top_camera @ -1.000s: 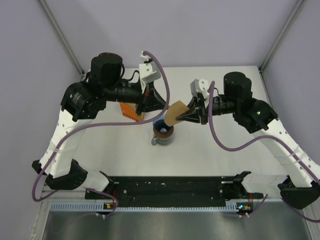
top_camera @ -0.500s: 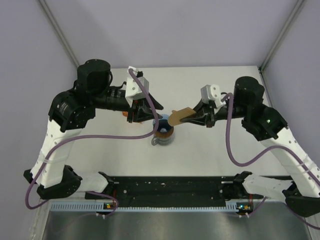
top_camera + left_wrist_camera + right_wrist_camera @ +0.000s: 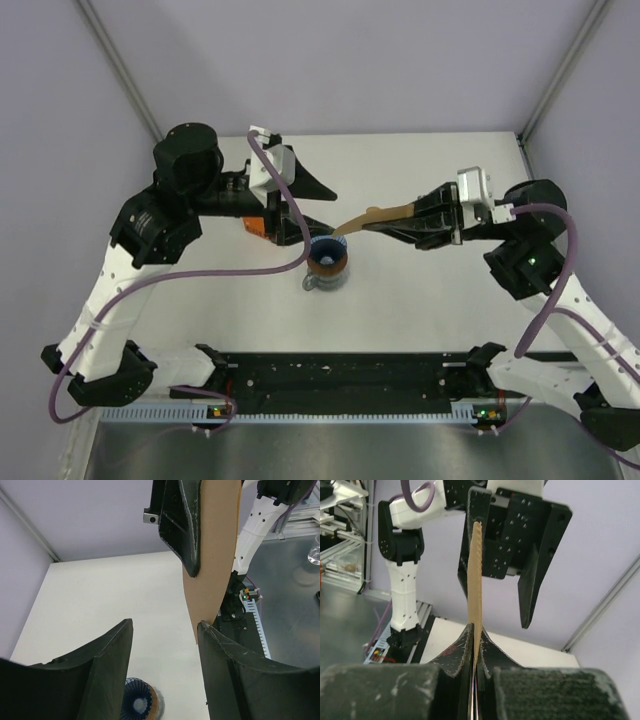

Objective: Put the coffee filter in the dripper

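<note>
The coffee filter [image 3: 378, 215], a flat tan paper, is held out level and edge-on, with my right gripper [image 3: 372, 224] shut on its right end. Its free end hangs just above and right of the blue ribbed dripper [image 3: 327, 256]. In the right wrist view the filter [image 3: 476, 575] stands up from the shut right gripper [image 3: 476, 628]. My left gripper [image 3: 318, 214] is open just left of the filter, holding nothing. In the left wrist view the filter [image 3: 212, 565] hangs beside one finger of the left gripper [image 3: 165, 626], with the dripper [image 3: 134, 704] below.
The dripper sits on a brown ring over a grey glass jug [image 3: 314, 282] at the table's middle. An orange filter pack [image 3: 254, 224] lies behind the left arm, mostly hidden. A black rail [image 3: 340, 375] runs along the near edge.
My left gripper's jaws have opened and stand free of the filter. The right arm has drawn back to the right, and the filter has turned from tilted to level and edge-on.
</note>
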Available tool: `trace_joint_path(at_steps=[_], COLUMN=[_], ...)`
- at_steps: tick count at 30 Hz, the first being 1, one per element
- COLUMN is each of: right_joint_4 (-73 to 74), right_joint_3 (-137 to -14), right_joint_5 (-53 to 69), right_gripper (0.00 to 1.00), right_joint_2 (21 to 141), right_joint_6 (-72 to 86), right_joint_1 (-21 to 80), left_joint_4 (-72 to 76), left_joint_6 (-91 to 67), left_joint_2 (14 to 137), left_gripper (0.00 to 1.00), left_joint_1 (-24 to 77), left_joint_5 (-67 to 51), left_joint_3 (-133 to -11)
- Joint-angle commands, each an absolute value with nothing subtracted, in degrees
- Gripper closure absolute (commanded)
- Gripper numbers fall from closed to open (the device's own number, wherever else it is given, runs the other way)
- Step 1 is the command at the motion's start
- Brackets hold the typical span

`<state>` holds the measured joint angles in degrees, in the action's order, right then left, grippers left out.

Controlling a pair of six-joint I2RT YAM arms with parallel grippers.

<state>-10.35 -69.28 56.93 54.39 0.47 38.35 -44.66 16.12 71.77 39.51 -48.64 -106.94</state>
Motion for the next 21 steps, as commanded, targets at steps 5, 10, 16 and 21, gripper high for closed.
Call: trace_joint_path(at_steps=[5,10,16,21], right_joint_4=[-30.8,-35.2,-36.6,-36.7], right_joint_3=[-67.9,-67.0,-66.8,-66.7], right_joint_5=[52.8,51.5,50.9,51.2], right_gripper=[1.0,1.0,1.0,1.0], right_joint_2=[56.2,57.4,57.7,58.2], right_joint_6=[9.8,11.9,12.2,12.4], right_joint_1=[38.9,39.3,39.9,40.1], left_joint_4=[-35.3,-33.6,-33.7,-33.2], left_joint_6=[8.6,6.4,5.7,4.7], left_joint_2=[70.7,71.1,71.0,71.2], left_gripper=[0.42,0.46,0.76,1.0], left_joint_1=[39.7,39.7,39.7,39.7], left_joint_5=[-49.3,-49.1,-47.9,-47.4], left_joint_3=[-105.6,-106.3,-106.0,-106.3])
